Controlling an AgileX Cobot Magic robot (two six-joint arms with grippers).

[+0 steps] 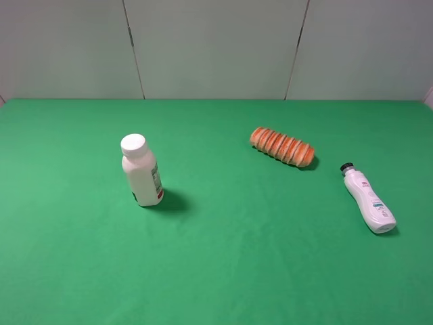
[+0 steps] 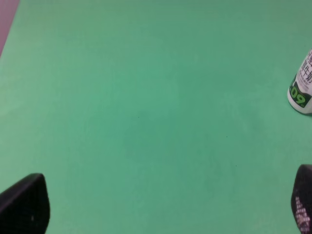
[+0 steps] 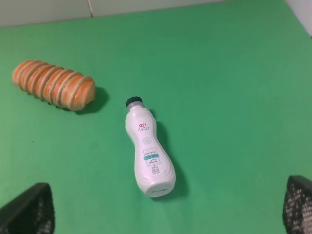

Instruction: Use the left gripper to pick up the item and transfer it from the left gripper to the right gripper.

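Observation:
The item, a slim white bottle with a black cap point(image 1: 367, 198), lies on its side at the right of the green table, cap pointing away. It also shows in the right wrist view point(image 3: 147, 149), ahead of the right gripper point(image 3: 168, 207), whose black fingertips point(image 3: 29, 209) stand wide apart and empty. The left gripper point(image 2: 165, 204) is open and empty over bare green cloth; its fingertips point(image 2: 24, 204) show at the frame's corners. Neither arm shows in the exterior high view.
A stout white bottle with a wide white cap point(image 1: 141, 170) stands upright at centre left; its base shows in the left wrist view point(image 2: 302, 87). An orange ridged bread roll point(image 1: 282, 146) lies right of centre, also in the right wrist view point(image 3: 53, 84). Green table point(image 1: 223, 271).

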